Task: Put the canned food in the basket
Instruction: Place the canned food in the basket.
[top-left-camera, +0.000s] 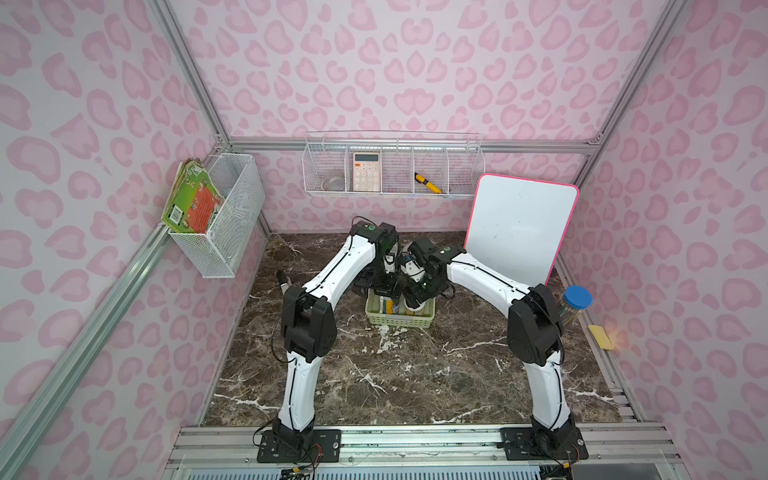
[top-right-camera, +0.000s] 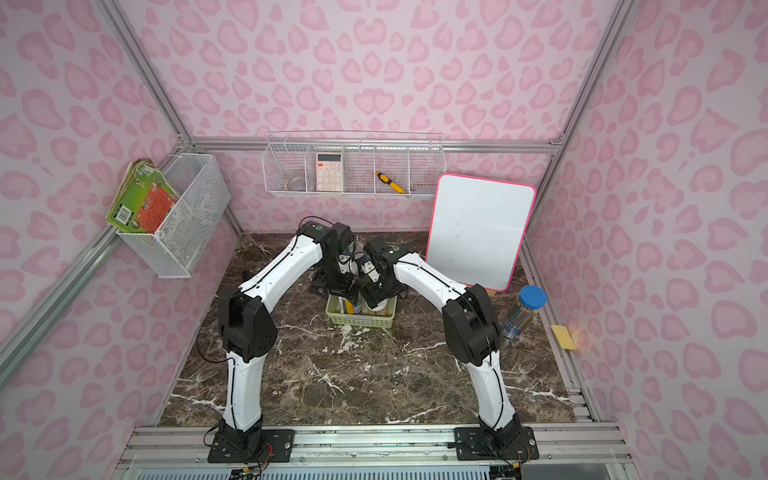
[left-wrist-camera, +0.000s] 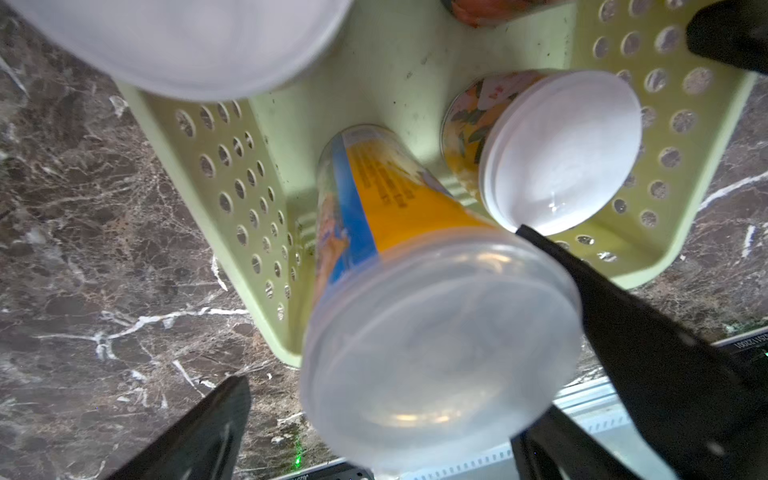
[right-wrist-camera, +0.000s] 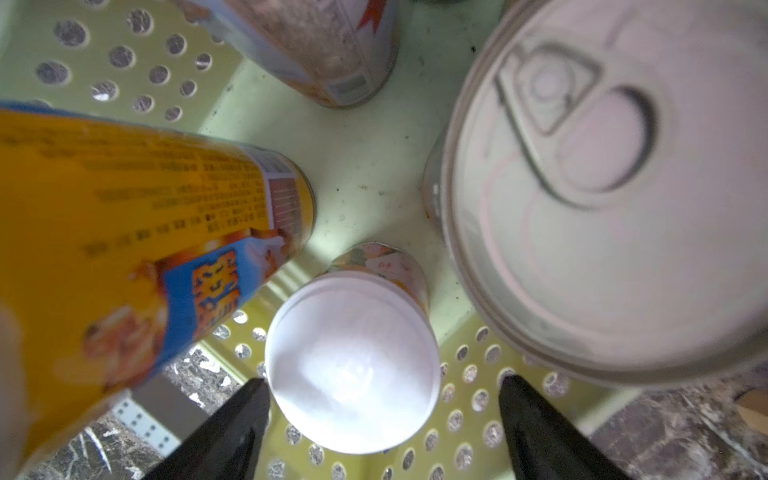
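On the marble tabletop (top-left-camera: 374, 374), the light-green perforated basket (top-left-camera: 399, 322) is seen holding several upright cans. The yellow-labelled can (left-wrist-camera: 395, 199) stands inside it, between the wide-spread jaws of the left end effector (left-wrist-camera: 382, 305). The white-lidded can (right-wrist-camera: 353, 365) stands between the parted jaws of the right end effector (right-wrist-camera: 384, 382). A straight vertical lift-off is judged best, so that no neighbouring can is clipped.

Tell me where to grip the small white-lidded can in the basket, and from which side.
Grip the small white-lidded can by its side just under the lid, coming straight down. It stands upright in the basket beside its wall, the orange-labelled can and the pull-tab can crowding it, so sideways looks blocked.
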